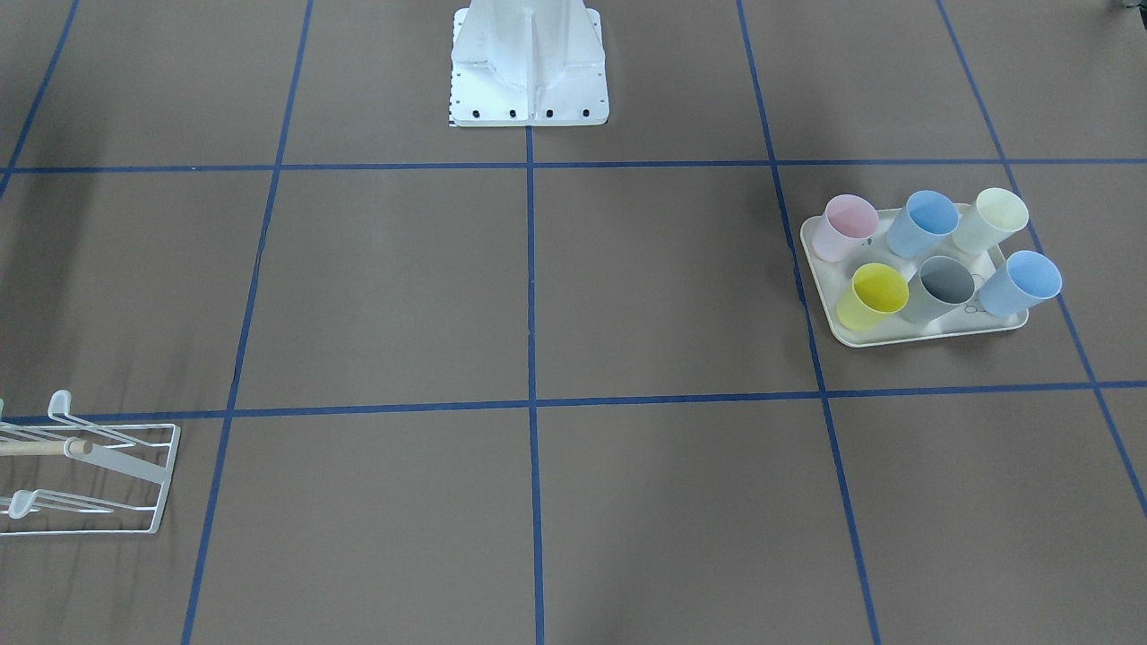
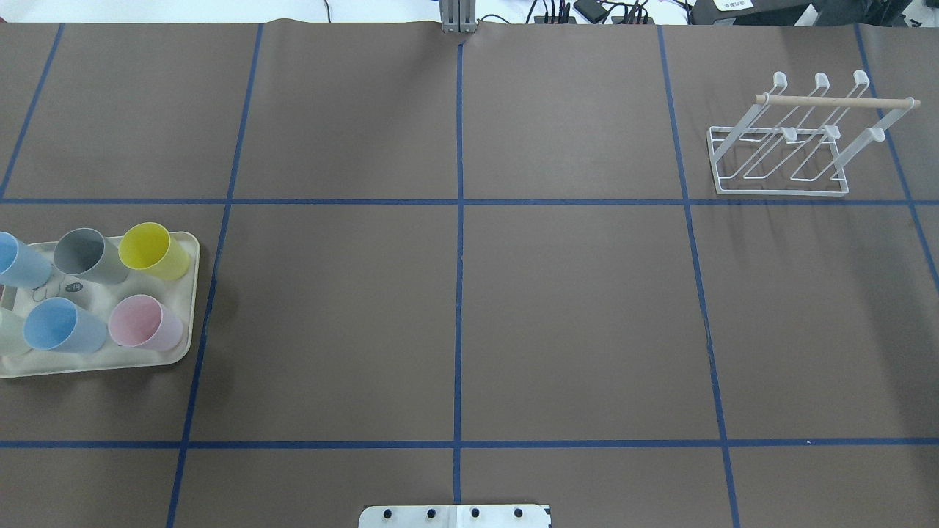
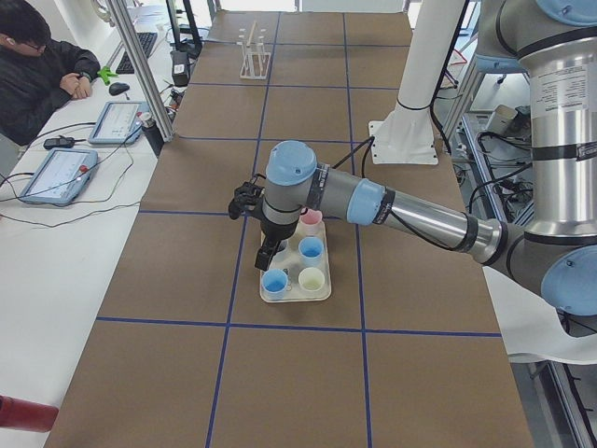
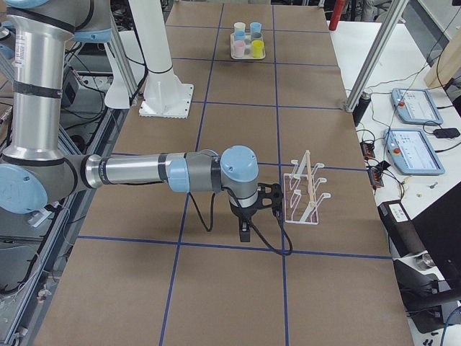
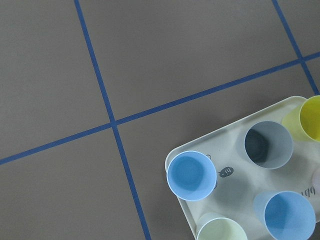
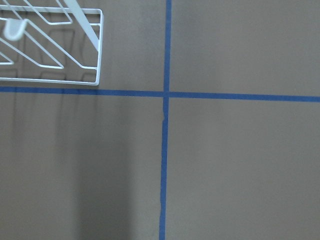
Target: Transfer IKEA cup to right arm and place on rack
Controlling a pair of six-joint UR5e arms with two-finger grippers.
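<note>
Several IKEA cups stand upright on a cream tray (image 2: 189,293): yellow (image 2: 150,248), grey (image 2: 82,253), pink (image 2: 139,323) and blue (image 2: 57,326) among them. The left wrist view looks straight down on a blue cup (image 5: 191,175) at the tray's corner. In the exterior left view my left gripper (image 3: 265,259) hangs over the tray; I cannot tell whether it is open or shut. The white wire rack (image 2: 779,192) with its wooden dowel (image 2: 836,101) stands at the far right. My right gripper (image 4: 245,232) hovers beside the rack (image 4: 306,193), open.
Blue tape lines (image 2: 459,293) divide the brown table into squares. The white robot base (image 1: 529,67) sits at the table's edge. A person (image 3: 37,75) sits at a side bench with tablets (image 3: 61,173). More tablets (image 4: 410,151) lie on the other side bench.
</note>
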